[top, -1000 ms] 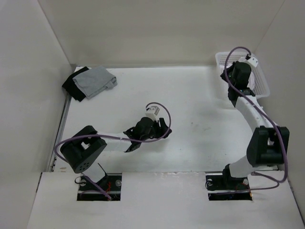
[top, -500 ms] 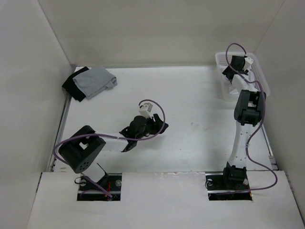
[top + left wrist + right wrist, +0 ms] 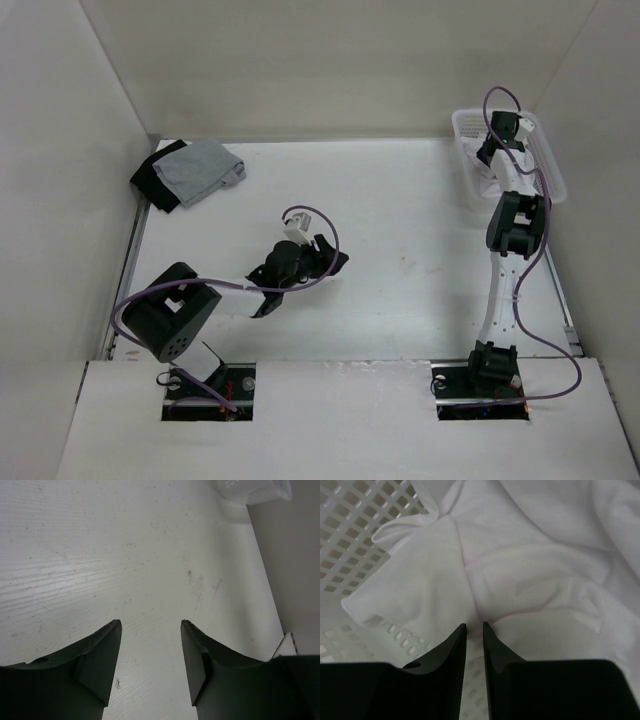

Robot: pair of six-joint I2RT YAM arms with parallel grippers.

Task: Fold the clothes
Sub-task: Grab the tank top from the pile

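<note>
clothes (image 3: 520, 555) in basket (image 3: 350, 535) far right, folded garments (image 3: 190, 172) far left

Right arm (image 3: 503, 275) straightened toward far right. Right gripper (image 3: 474, 625) moved deeper into basket (image 3: 552, 172), onto white clothes (image 3: 520, 555). Left gripper (image 3: 151, 623) drifted slightly left.

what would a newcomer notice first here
The right gripper is down in the white mesh basket at the far right corner, jaws nearly together right over the crumpled white tank top; whether they pinch it cannot be told. The left gripper hangs open over bare table near the middle. A folded grey garment lies on a black garment at the far left corner.
</note>
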